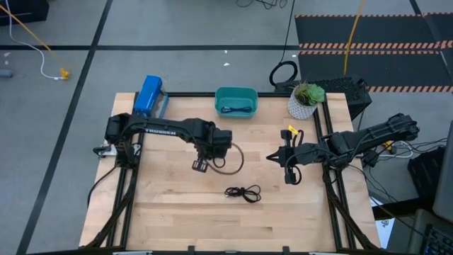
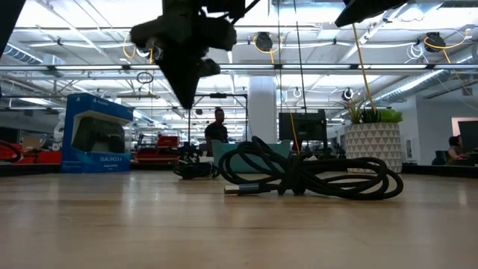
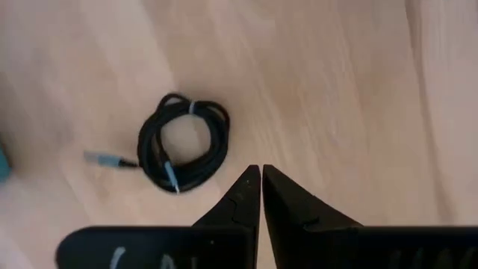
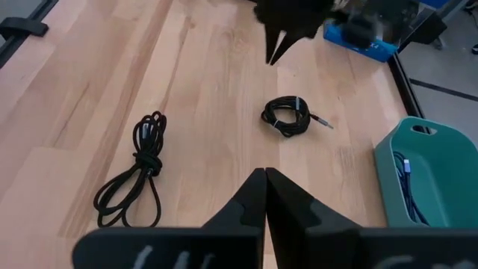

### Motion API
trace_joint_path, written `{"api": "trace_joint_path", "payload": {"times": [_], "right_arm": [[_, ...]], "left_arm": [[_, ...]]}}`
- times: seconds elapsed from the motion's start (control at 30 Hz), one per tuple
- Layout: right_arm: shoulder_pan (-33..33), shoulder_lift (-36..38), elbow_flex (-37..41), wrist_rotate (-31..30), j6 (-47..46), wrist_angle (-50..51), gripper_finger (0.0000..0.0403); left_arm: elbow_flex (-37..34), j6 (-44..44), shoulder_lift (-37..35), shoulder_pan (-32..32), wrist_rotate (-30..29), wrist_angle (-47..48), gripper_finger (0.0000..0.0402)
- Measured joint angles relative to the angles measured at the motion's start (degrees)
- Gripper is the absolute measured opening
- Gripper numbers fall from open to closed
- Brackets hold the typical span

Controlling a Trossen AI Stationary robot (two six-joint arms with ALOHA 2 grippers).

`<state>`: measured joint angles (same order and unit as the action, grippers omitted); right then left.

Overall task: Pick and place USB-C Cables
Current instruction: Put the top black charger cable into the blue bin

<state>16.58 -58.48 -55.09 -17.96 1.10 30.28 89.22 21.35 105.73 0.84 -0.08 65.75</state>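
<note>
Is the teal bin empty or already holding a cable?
Holding one: the bluish-grey cable lies inside the teal bin; both black cables remain on the table.

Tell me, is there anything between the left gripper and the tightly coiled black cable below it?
Nothing visible stands between them. The left gripper, fingers shut, hangs above bare wood beside the coiled black cable, which lies alone on the table. The loose black bundle and the teal bin lie off to other sides.
</note>
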Motion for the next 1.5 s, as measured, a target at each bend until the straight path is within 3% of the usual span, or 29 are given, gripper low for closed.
{"api": "trace_joint_path", "payload": {"times": [0.17, 0.7, 1.0, 1.5], "right_arm": [[0.0, 0.0, 0.0, 0.0, 0.0, 0.0, 0.0000], [0.0, 0.0, 0.0, 0.0, 0.2, 0.0, 0.0000], [0.0, 0.0, 0.0, -0.1, 0.2, 0.0, 0.0000], [0.0, 0.0, 0.0, -0.2, 0.2, 0.0, 0.0000]], "left_arm": [[-5.1, 7.2, 0.0, -0.1, -0.1, -4.8, 0.0051], [-17.1, 10.3, 0.0, 2.5, -3.0, -20.4, 0.0180], [-21.4, 11.7, 0.0, 3.7, -3.1, -26.9, 0.0189], [-23.9, 12.0, 0.0, 4.1, -3.1, -30.0, 0.0189]]}}
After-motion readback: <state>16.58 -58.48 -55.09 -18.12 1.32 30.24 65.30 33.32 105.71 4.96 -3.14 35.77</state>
